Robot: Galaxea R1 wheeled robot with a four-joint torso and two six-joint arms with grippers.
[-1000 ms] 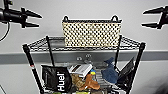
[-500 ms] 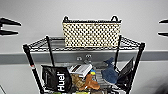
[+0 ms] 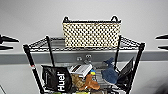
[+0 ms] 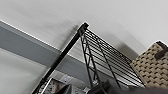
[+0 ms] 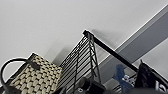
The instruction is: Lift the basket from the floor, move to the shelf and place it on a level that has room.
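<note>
The cream woven basket (image 3: 91, 35) stands upright on the shelf's (image 3: 135, 65) top level (image 3: 40, 44), a black wire grid, near its middle and back. Its two black loop handles stick up at the rim. My left gripper (image 3: 6, 43) hangs at the far left, open and holding nothing, well clear of the basket. At the far right, my right gripper (image 3: 162, 42) is also open and holds nothing. In the left wrist view, the level (image 4: 105, 57) runs toward a corner of the basket (image 4: 150, 67). The right wrist view has the basket (image 5: 37, 77) beside the level (image 5: 80, 57).
The tier below holds a black Huel bag (image 3: 56, 78), a white box (image 3: 80, 69), a blue cloth (image 3: 110, 72) and brown items (image 3: 87, 82). A white wall with a grey band (image 3: 15, 57) stands right behind the shelf.
Both grippers have drawn outward, away from the basket's sides toward the picture's edges. The basket stays put on the top level.
</note>
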